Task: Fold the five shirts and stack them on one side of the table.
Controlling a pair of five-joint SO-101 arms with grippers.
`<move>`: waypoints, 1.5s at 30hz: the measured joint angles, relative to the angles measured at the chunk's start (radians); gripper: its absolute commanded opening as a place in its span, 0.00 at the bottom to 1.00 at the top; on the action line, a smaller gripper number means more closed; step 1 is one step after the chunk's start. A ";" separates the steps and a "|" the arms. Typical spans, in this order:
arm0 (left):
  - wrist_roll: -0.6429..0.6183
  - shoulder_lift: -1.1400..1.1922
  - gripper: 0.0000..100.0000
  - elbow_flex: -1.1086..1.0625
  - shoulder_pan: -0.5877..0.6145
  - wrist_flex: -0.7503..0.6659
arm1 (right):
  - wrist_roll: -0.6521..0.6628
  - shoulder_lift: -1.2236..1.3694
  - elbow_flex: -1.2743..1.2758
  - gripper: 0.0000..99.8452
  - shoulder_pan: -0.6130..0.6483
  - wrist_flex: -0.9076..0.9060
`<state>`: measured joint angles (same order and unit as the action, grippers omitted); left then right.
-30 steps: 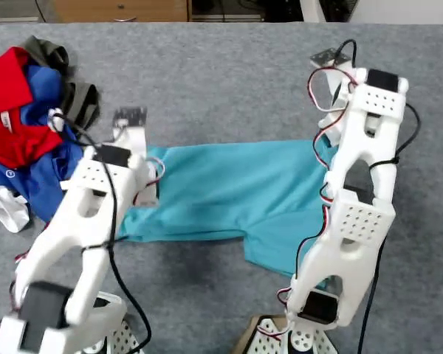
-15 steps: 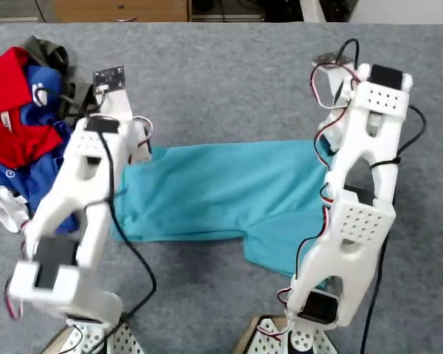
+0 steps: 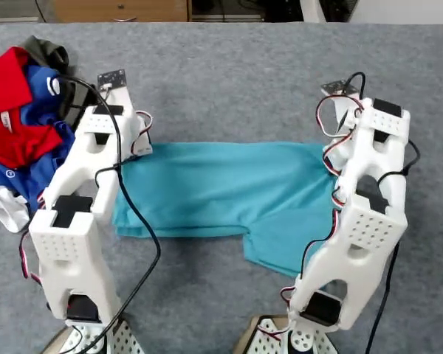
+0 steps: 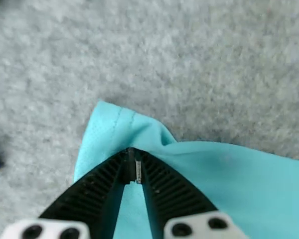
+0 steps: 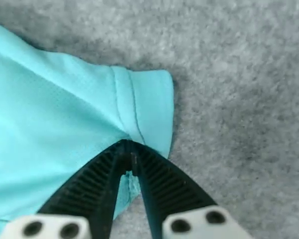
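Grey felt table (image 3: 229, 81) all round me, napped and grippy, with a wooden cabinet (image 3: 122, 9) running along the far edge at twelve o'clock. Spread across the middle, from nine o'clock over to three, is the teal shirt (image 3: 221, 188), lying flat, with one flap dropping away toward five o'clock.

My left pincer (image 4: 133, 169) is shut on the shirt's far corner at about ten o'clock, with nothing between the tips. My right pincer (image 5: 130, 162) is shut and empty too, pressing on the stitched hem at the two o'clock corner. So I've got neither far corner in hand, just tips resting on the cloth each side.

How's it going to behave? I'd say light, thin and thoroughly floppy: no stiffness at all, so it will sag wherever I'm not holding it. The knit looks smooth and could slide out of a shallow bite. The doubled, stitched hem is the place to hold, thicker and less likely to slip, and that's where both tips sit. The felt will likely drag on the cloth, which helps the near edge stay put but may bunch it if I pull low.

Over at ten o'clock, the pile of shirts (image 3: 18, 125) waits in a heap of red, blue, white and dark cloth, just beside my left arm.
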<state>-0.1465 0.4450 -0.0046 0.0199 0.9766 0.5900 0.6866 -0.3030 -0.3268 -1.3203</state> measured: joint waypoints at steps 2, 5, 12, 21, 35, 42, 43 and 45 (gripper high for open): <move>0.000 0.002 0.02 0.012 0.005 -0.002 | 0.000 -0.012 0.000 0.00 -0.002 -0.003; 0.002 0.003 0.02 0.072 0.009 0.061 | 0.000 -0.057 -0.002 0.00 -0.003 -0.034; 0.002 -0.037 0.02 0.222 -0.002 0.313 | 0.000 -0.276 -0.002 0.00 0.037 -0.103; 0.040 -0.327 0.02 -0.209 -0.104 0.227 | 0.000 -0.207 -0.023 0.00 0.112 -0.026; 0.104 -0.769 0.02 -0.942 -0.140 -0.060 | -0.006 0.069 -0.239 0.00 0.060 0.003; 0.103 -0.779 0.02 -0.845 -0.137 0.015 | -0.006 0.068 -0.443 0.00 0.054 -0.216; 0.103 -0.779 0.02 -0.798 -0.137 0.043 | -0.006 0.063 -0.477 0.00 0.054 -0.249; 0.095 -0.779 0.02 -0.689 -0.137 0.081 | -0.006 0.052 -0.539 0.00 0.054 -0.305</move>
<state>-0.0514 -0.3345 -0.6935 -0.1166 1.0579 0.5838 0.7388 -0.8416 -0.2731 -1.6256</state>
